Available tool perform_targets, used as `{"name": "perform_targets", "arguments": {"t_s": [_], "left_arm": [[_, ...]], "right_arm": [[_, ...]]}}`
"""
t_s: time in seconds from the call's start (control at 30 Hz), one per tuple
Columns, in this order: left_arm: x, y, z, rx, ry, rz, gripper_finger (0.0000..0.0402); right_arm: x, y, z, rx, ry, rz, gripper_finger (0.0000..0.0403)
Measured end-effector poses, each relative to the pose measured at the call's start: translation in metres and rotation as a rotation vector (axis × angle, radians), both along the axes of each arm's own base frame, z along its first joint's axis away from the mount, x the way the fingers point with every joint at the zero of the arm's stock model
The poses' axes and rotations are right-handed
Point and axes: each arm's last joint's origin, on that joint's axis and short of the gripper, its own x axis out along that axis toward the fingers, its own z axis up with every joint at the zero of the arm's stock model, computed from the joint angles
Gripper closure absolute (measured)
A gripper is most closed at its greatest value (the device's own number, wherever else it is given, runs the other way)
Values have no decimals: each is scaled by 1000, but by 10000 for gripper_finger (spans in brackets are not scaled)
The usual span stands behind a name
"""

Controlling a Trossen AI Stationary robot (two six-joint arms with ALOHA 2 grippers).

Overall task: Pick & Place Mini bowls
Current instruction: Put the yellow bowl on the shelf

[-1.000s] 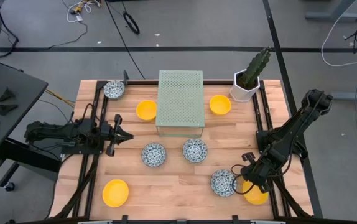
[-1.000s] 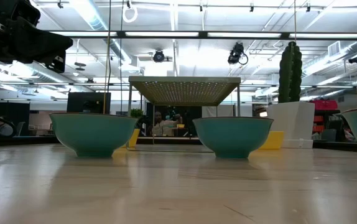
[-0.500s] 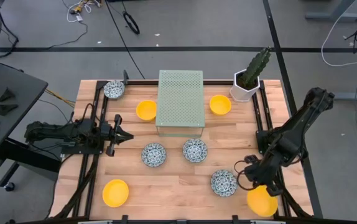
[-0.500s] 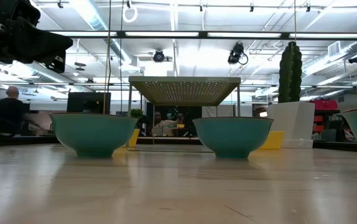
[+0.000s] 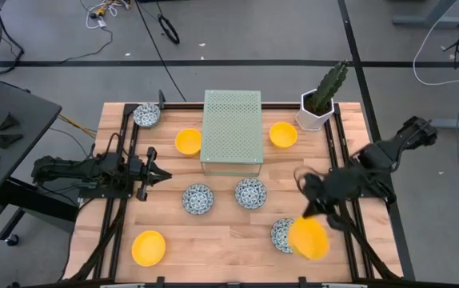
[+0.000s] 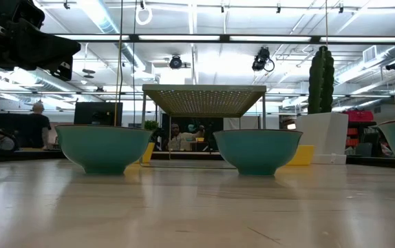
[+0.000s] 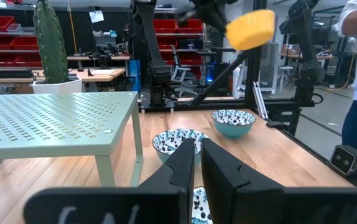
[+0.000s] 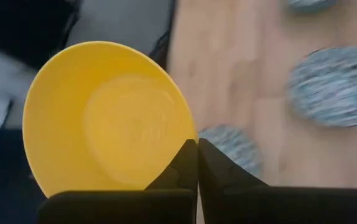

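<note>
Four yellow mini bowls show in the high view: one (image 5: 188,142) left of the green stand, one (image 5: 283,134) right of it, one (image 5: 149,247) near the left near corner, and one (image 5: 308,238) in the air. My right gripper (image 5: 313,218) is shut on that last bowl (image 8: 104,118), which also shows high up in the left wrist view (image 7: 251,28). Patterned bowls rest on their bases (image 5: 146,114), (image 5: 197,198), (image 5: 250,193); another (image 5: 281,234) lies partly under the held bowl. My left gripper (image 5: 164,174) waits shut at the table's left. My right gripper holds the yellow bowl by its rim (image 8: 183,140), pinched between the two fingers, one finger (image 8: 177,167) on the inner side and the other outside. The arm comes slanting from the table's right. The bowl is lifted clear and tilted, above a patterned bowl.
A green perforated stand (image 5: 232,132) occupies the far middle of the table, a white pot with a cactus (image 5: 319,108) the far right corner. In the low view, teal bowl walls (image 6: 103,147), (image 6: 257,150) stand before the stand (image 6: 204,100). People move in the room behind.
My right gripper has lifted the yellow bowl off the table's right near corner and swung it up and toward the left, over a patterned bowl. The bowl is now clear of the table and tilted. A person has walked in the background.
</note>
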Motion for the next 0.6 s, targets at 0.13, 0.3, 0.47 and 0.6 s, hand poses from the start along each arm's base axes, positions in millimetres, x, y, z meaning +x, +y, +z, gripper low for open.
{"name": "perform_targets", "arguments": {"t_s": [0.13, 0.3, 0.47, 0.6], "left_arm": [[0, 0, 0, 0, 0, 0, 367], [0, 0, 0, 0, 0, 0, 367], [0, 0, 0, 0, 0, 0, 367], [0, 0, 0, 0, 0, 0, 367]], "right_arm": [[19, -22, 9, -41, 0, -135, 403], [43, -46, 11, -49, 28, -273, 403], [65, -69, 12, -28, 60, -408, 403], [81, -89, 17, -5, 67, -562, 403]]}}
